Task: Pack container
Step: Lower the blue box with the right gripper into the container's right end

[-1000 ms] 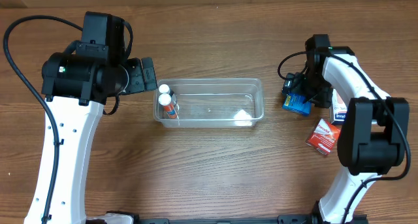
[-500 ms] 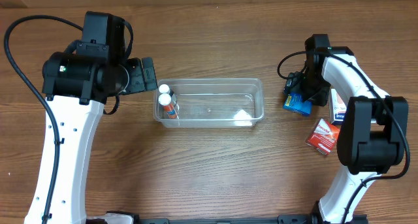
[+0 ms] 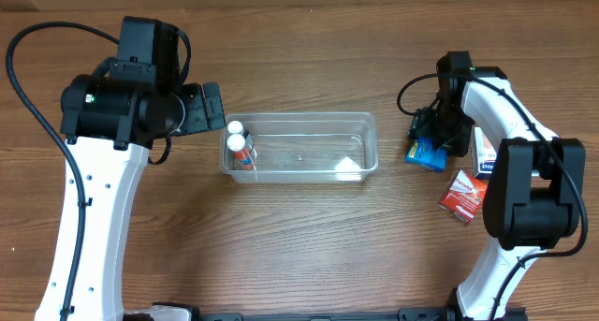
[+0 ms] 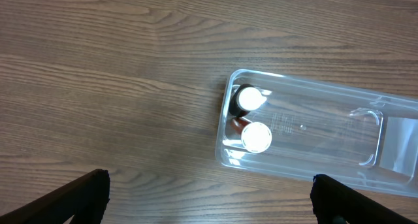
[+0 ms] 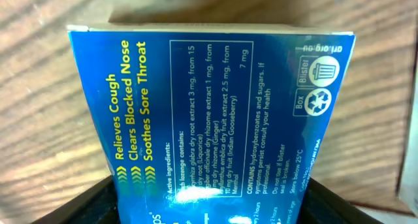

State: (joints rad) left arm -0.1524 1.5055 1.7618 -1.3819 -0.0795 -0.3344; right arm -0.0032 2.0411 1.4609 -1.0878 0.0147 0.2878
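Observation:
The clear plastic container (image 3: 299, 146) sits mid-table with two white-capped bottles (image 3: 239, 143) at its left end. It also shows in the left wrist view (image 4: 307, 136), with the bottles (image 4: 251, 119) inside. My left gripper (image 4: 209, 198) is open and empty, above the table just left of the container. My right gripper (image 3: 432, 138) is shut on a blue lozenge box (image 3: 426, 153), right of the container. The box (image 5: 215, 113) fills the right wrist view between the fingers.
A red box (image 3: 463, 195) and a white and blue box (image 3: 485, 153) lie on the table at the right, beside my right arm. Bare wood surrounds the container.
My right gripper has closed on the blue box and tilted it slightly. The left arm has not moved.

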